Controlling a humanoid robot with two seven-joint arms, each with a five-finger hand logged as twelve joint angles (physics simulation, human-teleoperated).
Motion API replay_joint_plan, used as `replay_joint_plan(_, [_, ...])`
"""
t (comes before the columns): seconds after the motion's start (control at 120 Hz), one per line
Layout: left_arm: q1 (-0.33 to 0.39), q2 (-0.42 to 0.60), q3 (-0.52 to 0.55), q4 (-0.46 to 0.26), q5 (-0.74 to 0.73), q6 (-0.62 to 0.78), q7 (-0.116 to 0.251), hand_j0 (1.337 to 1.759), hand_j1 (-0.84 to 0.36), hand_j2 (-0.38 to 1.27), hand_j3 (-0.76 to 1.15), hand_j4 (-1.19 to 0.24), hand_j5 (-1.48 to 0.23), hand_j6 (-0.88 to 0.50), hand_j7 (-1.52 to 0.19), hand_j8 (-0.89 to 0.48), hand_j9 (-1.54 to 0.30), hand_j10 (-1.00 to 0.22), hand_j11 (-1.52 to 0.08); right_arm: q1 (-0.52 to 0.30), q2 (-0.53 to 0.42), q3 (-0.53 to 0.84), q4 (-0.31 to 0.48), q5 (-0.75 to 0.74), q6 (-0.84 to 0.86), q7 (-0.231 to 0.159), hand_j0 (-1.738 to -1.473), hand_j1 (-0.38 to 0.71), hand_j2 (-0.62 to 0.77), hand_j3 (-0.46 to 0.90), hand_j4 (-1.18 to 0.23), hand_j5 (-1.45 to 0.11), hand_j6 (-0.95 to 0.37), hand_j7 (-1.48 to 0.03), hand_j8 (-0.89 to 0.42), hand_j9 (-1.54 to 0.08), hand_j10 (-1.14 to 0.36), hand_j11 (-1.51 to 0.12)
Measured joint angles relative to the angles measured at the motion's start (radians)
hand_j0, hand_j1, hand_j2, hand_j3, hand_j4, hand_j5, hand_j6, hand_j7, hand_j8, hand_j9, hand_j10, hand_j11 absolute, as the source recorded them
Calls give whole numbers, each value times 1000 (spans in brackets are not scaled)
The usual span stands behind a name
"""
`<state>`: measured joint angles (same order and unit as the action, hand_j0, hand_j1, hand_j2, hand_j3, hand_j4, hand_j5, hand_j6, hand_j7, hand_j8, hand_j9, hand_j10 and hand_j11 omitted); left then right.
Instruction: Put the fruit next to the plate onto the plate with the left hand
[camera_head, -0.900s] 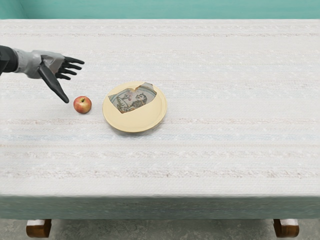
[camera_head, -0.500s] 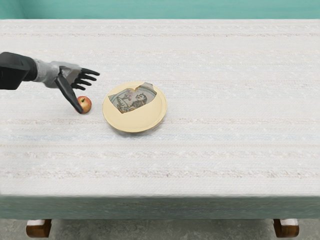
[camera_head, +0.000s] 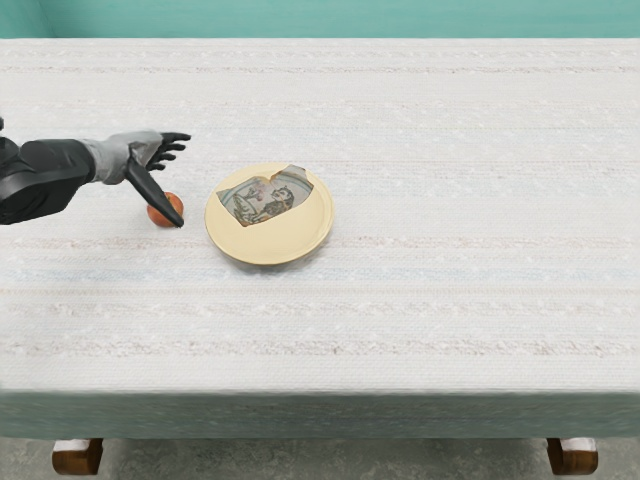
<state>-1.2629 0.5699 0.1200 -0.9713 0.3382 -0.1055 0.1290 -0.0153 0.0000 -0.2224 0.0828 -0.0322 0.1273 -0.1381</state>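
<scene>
Head view: the left hand (camera_head: 140, 156), reaching in from 9 o'clock, hovered over the apple (camera_head: 157, 214), fingers spread, thumb slanting across the fruit, gripping nothing. The apple lay on the table (camera_head: 450, 300) at 9 o'clock of the plate (camera_head: 300, 246), just beside its rim.

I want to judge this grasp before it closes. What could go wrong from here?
1. The left hand is open over the apple and not yet gripping it. If it closes unevenly, it might push the round fruit so it rolls away across the table.
2. The apple lies close to the plate. The hand sweeping in could knock the rim and shift the plate.
</scene>
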Motion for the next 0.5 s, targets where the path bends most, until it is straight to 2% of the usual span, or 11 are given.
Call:
replay_joint_plan(0.233, [45, -19, 24, -98, 65, 260, -36, 1658, 339, 3, 0, -10, -12, -11, -12, -11, -12, -10, -12, 0, 0, 0, 0, 0, 0, 0, -1658, -349, 0, 0, 0, 0, -1, 0, 0, 0, 0, 0])
replay_joint_plan(0.35, [64, -22, 39, -118, 77, 310, -67, 1658, 339, 3, 0, -10, -12, -10, -12, -10, -12, -10, -11, 0, 0, 0, 0, 0, 0, 0, -1658, -349, 0, 0, 0, 0, 0, 0, 0, 0, 0, 0])
replay_joint_plan(0.5, [88, -42, 45, -125, 82, 339, -88, 1658, 325, 5, 0, -21, -27, -22, -27, -22, -27, -21, -27, 0, 0, 0, 0, 0, 0, 0, -1658, -349, 0, 0, 0, 0, 0, 0, 0, 0, 0, 0])
